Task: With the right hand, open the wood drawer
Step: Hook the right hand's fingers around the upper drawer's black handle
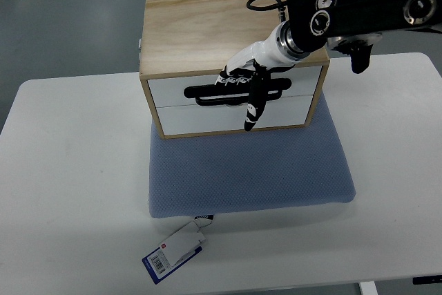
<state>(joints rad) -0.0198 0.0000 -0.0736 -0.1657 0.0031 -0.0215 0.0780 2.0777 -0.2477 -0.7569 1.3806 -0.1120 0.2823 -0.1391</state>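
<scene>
A light wood drawer box [207, 25] stands at the back of a blue-grey cushion [248, 170]. Its white front holds two drawers; the upper drawer [173, 91] has a black slot handle [207, 90]. My right hand [245, 88], white with black joints, comes in from the upper right and lies against the upper drawer front at the handle. Its fingers curl at the handle slot, while one finger [251, 112] points down over the lower drawer [207, 119]. Both drawers look flush with the box. The left arm is out of view.
The cushion lies on a white table [69, 191]. A white and blue tag [174, 252] hangs from the cushion's front edge. The black forearm [359, 5] reaches over the box's right rear corner. Grey floor lies beyond the table.
</scene>
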